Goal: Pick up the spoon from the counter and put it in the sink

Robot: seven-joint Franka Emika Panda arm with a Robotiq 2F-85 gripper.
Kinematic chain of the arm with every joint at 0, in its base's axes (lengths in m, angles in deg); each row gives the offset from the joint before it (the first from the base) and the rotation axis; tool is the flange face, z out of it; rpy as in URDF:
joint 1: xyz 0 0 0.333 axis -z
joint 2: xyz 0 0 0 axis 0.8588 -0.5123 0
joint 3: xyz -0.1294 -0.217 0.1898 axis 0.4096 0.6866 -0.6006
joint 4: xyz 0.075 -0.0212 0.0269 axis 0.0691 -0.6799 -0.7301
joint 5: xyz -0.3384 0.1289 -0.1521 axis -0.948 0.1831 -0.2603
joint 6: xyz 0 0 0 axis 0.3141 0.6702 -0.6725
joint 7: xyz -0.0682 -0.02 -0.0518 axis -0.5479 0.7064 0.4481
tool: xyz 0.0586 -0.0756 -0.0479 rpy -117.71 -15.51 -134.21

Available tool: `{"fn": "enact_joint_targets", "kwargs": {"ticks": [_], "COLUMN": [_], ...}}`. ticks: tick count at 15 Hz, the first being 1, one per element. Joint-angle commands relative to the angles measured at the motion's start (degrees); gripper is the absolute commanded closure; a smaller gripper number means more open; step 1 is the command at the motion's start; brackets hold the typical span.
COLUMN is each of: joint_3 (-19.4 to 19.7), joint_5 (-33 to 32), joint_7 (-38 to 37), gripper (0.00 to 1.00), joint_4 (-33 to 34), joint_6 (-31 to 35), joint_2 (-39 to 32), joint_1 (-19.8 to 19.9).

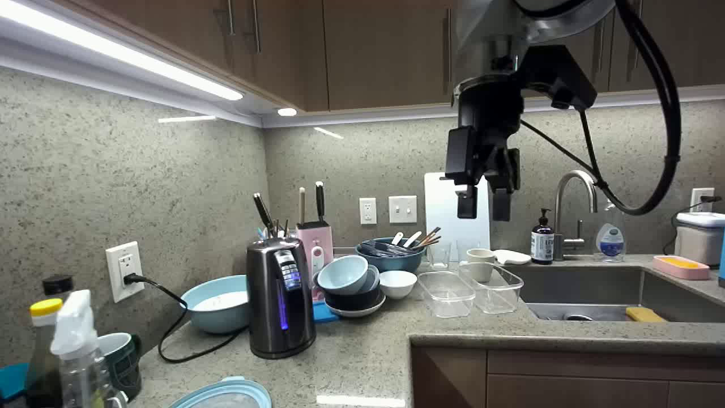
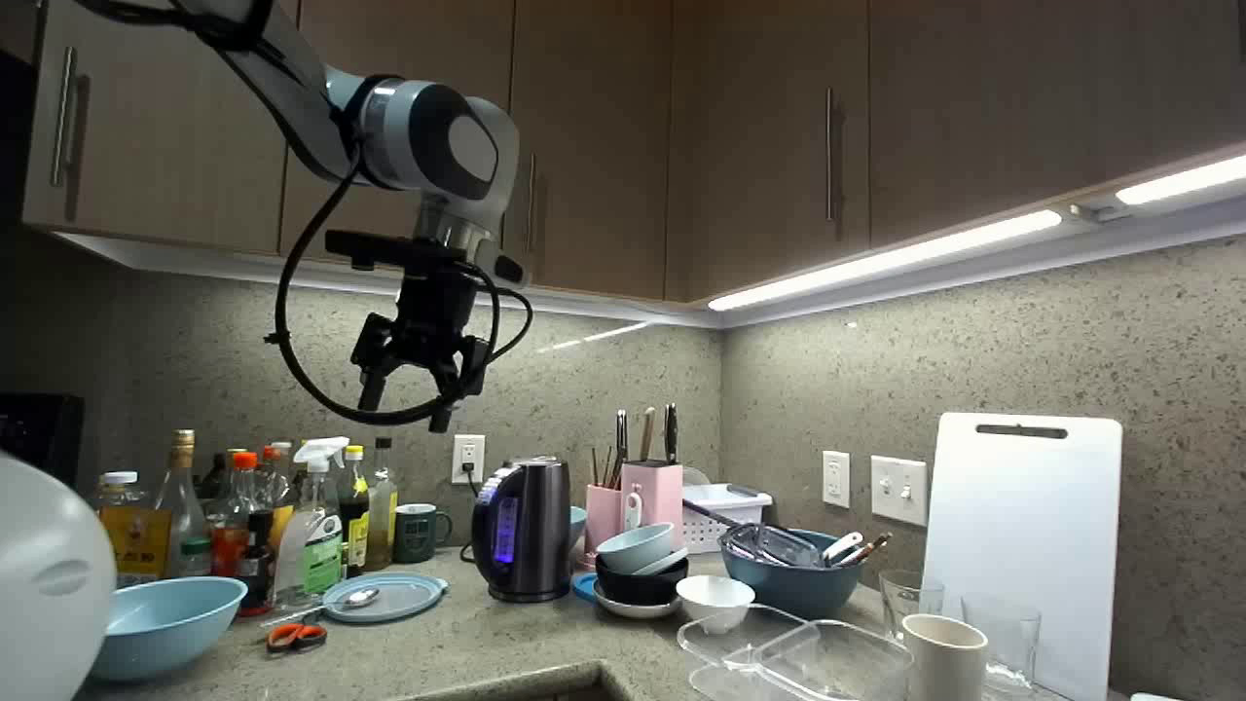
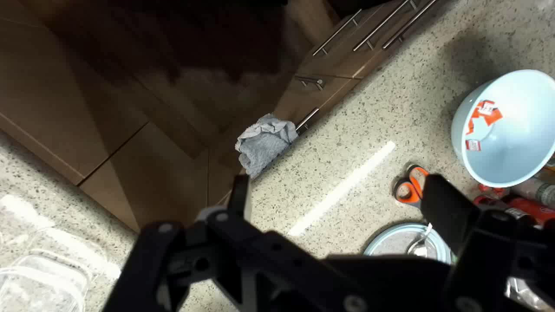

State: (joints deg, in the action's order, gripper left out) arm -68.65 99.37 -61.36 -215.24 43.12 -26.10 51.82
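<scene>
In an exterior view, between eight and nine o'clock, the black gripper [image 2: 405, 404] high above the stone counter [image 2: 526, 633], with jaws parted wide and nothing between them. Lower, between seven and eight o'clock, the spoon [image 2: 362, 598], with bowl end on a round pale-blue lid [image 2: 414, 599] and handle past the rim toward eight o'clock, near orange-handled scissors [image 2: 295, 637]; too small to tell whether touching. In the wrist view, the spoon near four o'clock, with much of its handle hidden, apparently by the gripper. In an exterior view, between three and four o'clock, the steel sink [image 1: 595, 283]. Judged to be the approach step, with grasp and lift not yet done. Called for next, probably: shifting toward the wrist view's four o'clock, descending, straddling the handle clear of the scissors, closing, then lifting and carrying to the sink.
</scene>
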Motion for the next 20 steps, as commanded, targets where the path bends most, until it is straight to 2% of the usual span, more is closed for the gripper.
{"fn": "enact_joint_targets", "kwargs": {"ticks": [1, 4, 7, 12, 15, 16, 17, 20], "joint_3": [-0.69, -0.69, -2.82, -9.00, -11.14, -11.12, -10.87, -11.13], "joint_5": [0.29, 0.29, 0.43, -1.26, -3.62, -4.80, -2.77, -4.10], "joint_7": [0.28, 0.28, -0.34, 0.02, 1.39, 2.14, 0.17, 0.33], "gripper": [0.00, 0.00, 0.00, 0.00, 0.00, 0.00, 0.00, 0.00], "joint_4": [0.15, 0.15, 1.42, 5.01, 8.57, 9.51, 6.80, 9.19], "joint_6": [-0.23, -0.23, 1.52, 4.36, 3.65, 1.86, 4.24, 3.37], "joint_2": [-0.02, -0.02, -4.63, -16.97, -22.98, -23.30, -21.55, -24.07], "joint_1": [0.85, 0.86, -0.39, -3.82, -5.59, -5.75, -5.76, -6.05]}}
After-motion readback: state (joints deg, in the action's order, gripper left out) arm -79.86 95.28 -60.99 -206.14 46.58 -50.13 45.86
